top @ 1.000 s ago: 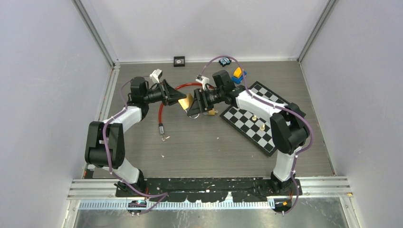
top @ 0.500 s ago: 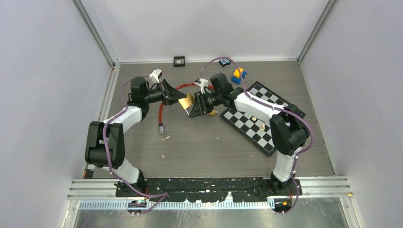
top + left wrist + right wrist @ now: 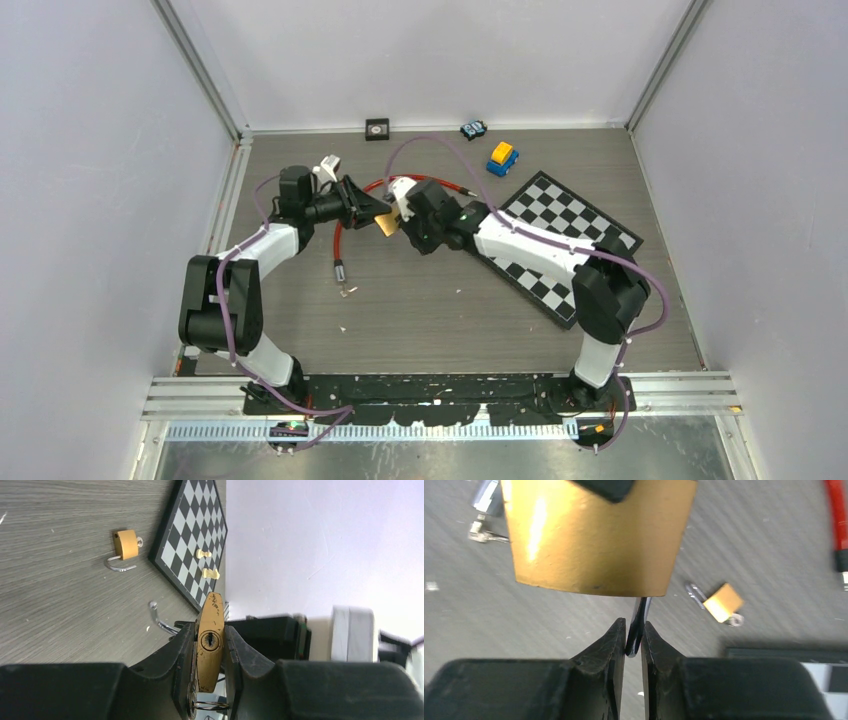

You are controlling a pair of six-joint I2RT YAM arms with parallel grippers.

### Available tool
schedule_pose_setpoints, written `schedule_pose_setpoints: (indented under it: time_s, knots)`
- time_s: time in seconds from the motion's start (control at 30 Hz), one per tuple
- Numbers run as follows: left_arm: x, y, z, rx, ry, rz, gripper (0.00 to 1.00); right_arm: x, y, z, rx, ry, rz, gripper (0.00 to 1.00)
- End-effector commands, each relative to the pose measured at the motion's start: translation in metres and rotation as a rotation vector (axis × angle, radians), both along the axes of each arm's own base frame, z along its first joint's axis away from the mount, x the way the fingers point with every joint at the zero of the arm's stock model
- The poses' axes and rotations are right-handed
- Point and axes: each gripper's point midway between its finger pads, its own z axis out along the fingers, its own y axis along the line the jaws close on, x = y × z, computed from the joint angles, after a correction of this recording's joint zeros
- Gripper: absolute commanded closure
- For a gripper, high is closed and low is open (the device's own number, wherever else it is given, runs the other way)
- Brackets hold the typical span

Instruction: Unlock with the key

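Fingers [image 3: 183,647] of the left gripper [image 3: 209,630] are clamped on the flat sides of a brass padlock [image 3: 210,657]. They hold it off the table with its keyhole face turned toward the wrist camera. The right gripper [image 3: 634,630] has its fingers [image 3: 606,652] close together at the padlock's metal shackle [image 3: 640,612]. The shackle is open; the keyhole is empty. Seen from above, both grippers stand nose to nose over the grey wood-grain table [image 3: 430,300], beside a red cable lock [image 3: 337,235]. A second, smaller padlock [image 3: 722,602] lies on the table near a chessboard [image 3: 575,215], which carries two pale pieces [image 3: 202,554].
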Motion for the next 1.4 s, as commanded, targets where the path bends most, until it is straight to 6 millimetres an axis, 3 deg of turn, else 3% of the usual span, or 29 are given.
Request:
schedule_pose_setpoints:
  time_s: [0.0, 0.2, 0.37, 0.5, 0.77, 0.97, 1.13, 1.23, 1.37]
  knots:
    - [0.010, 0.000, 0.020, 0.006, -0.058, 0.016, 1.00, 0.027, -0.014, 0.045, -0.251, -0.440, -0.066, 0.77]
    - [0.013, 0.000, 0.009, 0.013, -0.028, 0.016, 1.00, 0.029, -0.015, 0.038, -0.432, -0.637, -0.063, 0.76]
    - [0.020, -0.001, 0.003, 0.013, -0.035, 0.012, 1.00, 0.028, -0.014, 0.034, -0.456, -0.658, -0.055, 0.63]
    - [0.025, -0.002, -0.004, 0.013, -0.040, 0.000, 1.00, 0.022, -0.013, 0.031, -0.442, -0.619, -0.040, 0.56]
    - [0.028, -0.001, -0.026, 0.042, -0.034, -0.016, 1.00, 0.012, -0.012, 0.021, -0.396, -0.547, -0.032, 0.55]
    - [0.026, 0.007, -0.043, 0.130, -0.066, -0.024, 1.00, 0.021, -0.020, 0.013, -0.303, -0.416, -0.083, 0.53]
    - [0.020, 0.009, -0.057, 0.254, -0.108, -0.074, 1.00, 0.033, -0.038, 0.014, -0.170, -0.242, -0.158, 0.50]
    - [0.008, -0.001, -0.065, 0.324, -0.137, -0.161, 0.90, 0.035, -0.051, 0.020, -0.097, -0.167, -0.177, 0.48]
    - [-0.015, -0.022, -0.070, 0.413, -0.228, -0.318, 0.72, 0.027, -0.067, 0.010, -0.057, -0.075, -0.171, 0.46]
